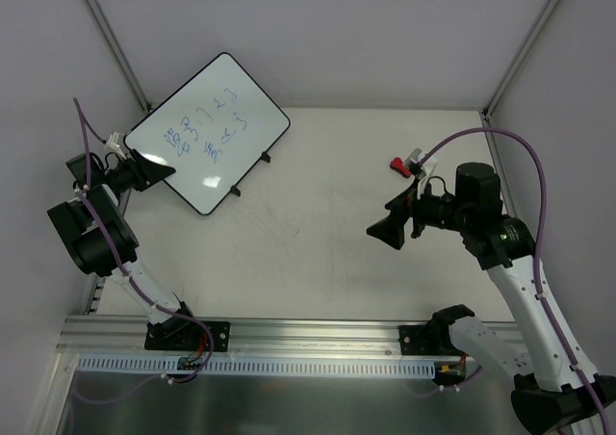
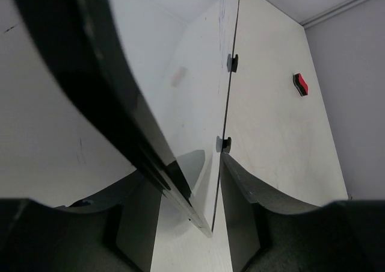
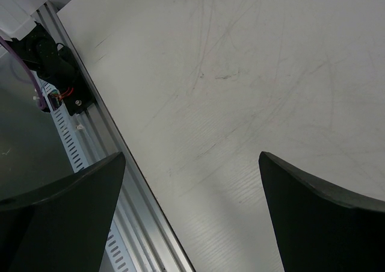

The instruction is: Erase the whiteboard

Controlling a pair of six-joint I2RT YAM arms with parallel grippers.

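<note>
The whiteboard [image 1: 207, 132] stands tilted at the far left of the table, with blue scribbles on its face. My left gripper [image 1: 159, 170] is at its near-left corner. In the left wrist view the board's corner [image 2: 192, 73] lies between the fingers of the left gripper [image 2: 183, 170], which stand apart with table showing on both sides of the corner tip. The small red eraser [image 1: 397, 165] lies on the table beside the right arm's wrist, and also shows in the left wrist view [image 2: 301, 84]. My right gripper [image 1: 388, 231] is open and empty above the table [image 3: 192, 157].
An aluminium rail [image 1: 289, 334] runs along the table's near edge and shows in the right wrist view [image 3: 120, 182]. White walls and slanted frame posts [image 1: 115, 40] close in the back and sides. The board's black stand feet [image 2: 231, 62] rest on the table.
</note>
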